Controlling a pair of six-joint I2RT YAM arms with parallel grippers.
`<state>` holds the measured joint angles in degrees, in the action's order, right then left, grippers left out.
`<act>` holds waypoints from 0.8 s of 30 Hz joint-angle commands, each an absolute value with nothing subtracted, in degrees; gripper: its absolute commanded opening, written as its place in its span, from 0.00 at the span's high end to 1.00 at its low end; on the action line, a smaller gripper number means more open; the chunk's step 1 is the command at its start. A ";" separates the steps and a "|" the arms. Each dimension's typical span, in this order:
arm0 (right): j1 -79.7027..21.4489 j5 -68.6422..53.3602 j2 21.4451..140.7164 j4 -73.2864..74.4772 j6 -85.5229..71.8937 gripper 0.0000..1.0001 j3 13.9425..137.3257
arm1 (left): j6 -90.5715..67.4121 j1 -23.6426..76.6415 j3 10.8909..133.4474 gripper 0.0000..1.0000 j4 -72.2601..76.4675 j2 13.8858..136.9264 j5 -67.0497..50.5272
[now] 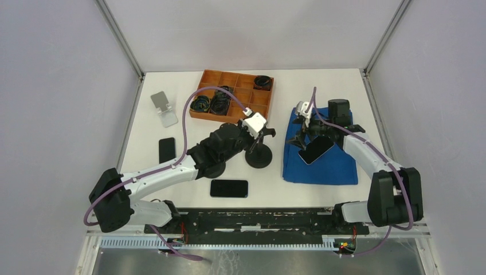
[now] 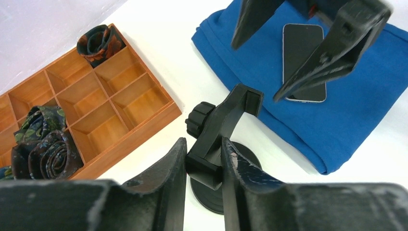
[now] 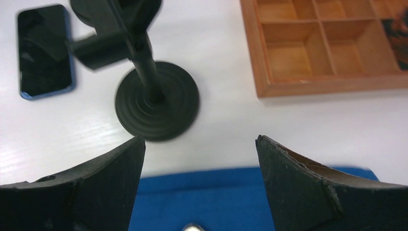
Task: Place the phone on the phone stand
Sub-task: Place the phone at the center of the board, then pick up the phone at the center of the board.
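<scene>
The left gripper [image 2: 204, 155] is clamping the slanted arm of the black phone stand [image 2: 219, 127]. The stand's round base is sitting on the white table [image 1: 269, 183] near the middle of the top view. The right gripper [image 1: 300, 137] is hanging with its fingers spread wide and holding nothing, above the blue cloth [image 1: 338, 169] at centre right.

The phone [image 1: 317, 150] is lying flat on that cloth, just below and right of the right gripper in the top view. Its long axis is running from lower left to upper right. The right arm is by far the nearer, so the pick is probably falling to it. The stand is waiting just left of the cloth's edge.

The left wrist view is showing what the others are not. There the phone is appearing between the two open right fingers [image 2: 337, 53], its length running up the frame, so they look set to close across its short width. The right wrist view is showing almost nothing of the phone, only cloth along the bottom edge and the stand's base at upper left.

The top view is adding the wider layout: a second phone [image 1: 228, 188] and a third phone [image 1: 167, 149] on the bare table, a silver stand [image 1: 163, 107] and a wooden tray [image 1: 268, 106].
</scene>
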<state>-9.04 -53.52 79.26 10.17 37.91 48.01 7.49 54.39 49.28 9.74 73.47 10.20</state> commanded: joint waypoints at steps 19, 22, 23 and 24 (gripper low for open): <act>12.92 -48.41 60.41 8.64 27.97 0.02 35.85 | -12.33 53.88 50.13 0.08 5.19 56.33 11.90; 18.18 -53.45 61.80 6.42 23.11 0.02 34.08 | -15.85 53.88 45.74 0.01 8.08 52.18 11.38; 19.77 -54.64 62.03 4.73 21.10 0.02 33.15 | -16.83 53.88 44.53 0.00 8.73 51.07 11.28; 21.46 -54.90 62.27 3.32 18.56 0.02 32.19 | -17.66 53.88 43.58 0.00 9.27 49.82 11.00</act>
